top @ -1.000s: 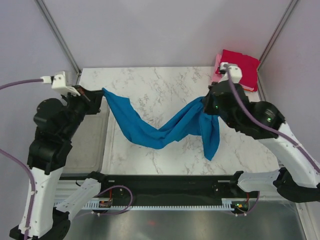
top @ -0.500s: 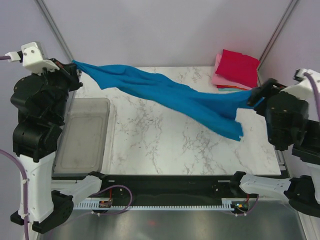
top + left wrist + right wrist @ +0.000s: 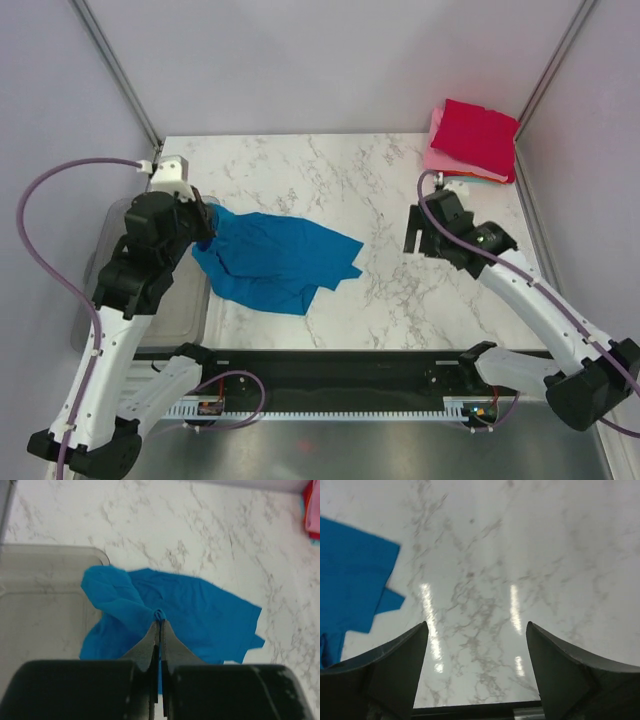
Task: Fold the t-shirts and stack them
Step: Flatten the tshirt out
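Observation:
A bright blue t-shirt (image 3: 275, 258) lies crumpled on the left half of the marble table (image 3: 400, 290), its left part lifted. My left gripper (image 3: 208, 224) is shut on a pinch of the blue t-shirt (image 3: 200, 615) at its left edge, just above the bin's corner; the left gripper (image 3: 160, 624) shows a small tuft of cloth between its tips. My right gripper (image 3: 418, 232) hangs open over bare marble right of the shirt, nothing between its fingers (image 3: 395, 655). The shirt's right edge (image 3: 355, 580) shows in the right wrist view. Folded red and pink t-shirts (image 3: 474, 138) are stacked at the back right corner.
A clear grey plastic bin (image 3: 150, 300) sits off the table's left edge, its rim (image 3: 50, 550) under my left wrist. Metal frame posts (image 3: 120, 75) rise at the back corners. Bare marble spans the middle and right.
The right gripper let go of the blue shirt and swung back over the table. The stretched shirt dropped into a heap at the left. The left arm lowered with its corner still held.

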Robot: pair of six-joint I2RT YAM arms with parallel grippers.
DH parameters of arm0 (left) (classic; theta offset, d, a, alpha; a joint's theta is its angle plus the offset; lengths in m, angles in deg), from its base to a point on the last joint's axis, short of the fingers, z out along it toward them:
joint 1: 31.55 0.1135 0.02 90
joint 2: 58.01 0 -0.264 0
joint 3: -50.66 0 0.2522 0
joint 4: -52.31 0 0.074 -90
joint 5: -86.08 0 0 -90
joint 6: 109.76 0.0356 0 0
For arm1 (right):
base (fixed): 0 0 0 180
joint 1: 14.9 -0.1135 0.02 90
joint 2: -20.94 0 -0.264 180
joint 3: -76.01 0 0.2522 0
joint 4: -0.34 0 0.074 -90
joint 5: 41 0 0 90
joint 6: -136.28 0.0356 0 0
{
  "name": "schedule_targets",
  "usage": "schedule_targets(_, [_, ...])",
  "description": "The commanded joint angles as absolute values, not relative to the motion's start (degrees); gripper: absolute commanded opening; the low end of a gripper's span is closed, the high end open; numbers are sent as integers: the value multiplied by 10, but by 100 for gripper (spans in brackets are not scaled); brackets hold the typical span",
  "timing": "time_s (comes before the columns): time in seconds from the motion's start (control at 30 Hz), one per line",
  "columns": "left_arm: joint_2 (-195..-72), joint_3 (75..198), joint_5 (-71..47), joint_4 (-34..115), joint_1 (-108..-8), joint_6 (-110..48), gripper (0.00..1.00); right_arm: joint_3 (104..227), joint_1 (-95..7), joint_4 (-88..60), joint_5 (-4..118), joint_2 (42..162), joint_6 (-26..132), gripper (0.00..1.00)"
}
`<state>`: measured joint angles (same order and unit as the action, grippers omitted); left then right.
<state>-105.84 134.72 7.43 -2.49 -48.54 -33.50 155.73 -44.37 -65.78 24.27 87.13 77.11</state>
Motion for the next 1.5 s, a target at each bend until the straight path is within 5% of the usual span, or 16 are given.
schedule_targets(0.0, [-1017, 1276, 33, 9, -483, -351, 2, 1421, -478, -441, 510, 813, 837, 86])
schedule_targets(0.17, [-1017, 1250, 0, 32, -483, -359, 2, 1382, -541, -349, 481, 884, 864, 87])
schedule_targets(0.6, [-959, 1158, 11, 63, -483, -347, 2, 1580, -498, -323, 444, 1218, 809, 80])
schedule_targets(1.0, [-922, 1120, 7, 67, -483, -354, 2, 1641, -493, -325, 421, 1326, 807, 65])
schedule_targets(1.1, [-919, 1111, 6, 66, -483, -357, 2, 1642, -492, -319, 424, 1341, 806, 57])
schedule_targets(1.33, [-932, 1103, 4, 72, -483, -358, 2, 1633, -490, -281, 449, 1355, 798, 0])
schedule_targets(1.47, [-967, 1147, -5, 73, -483, -352, 2, 1638, -470, -279, 470, 1299, 796, 0])
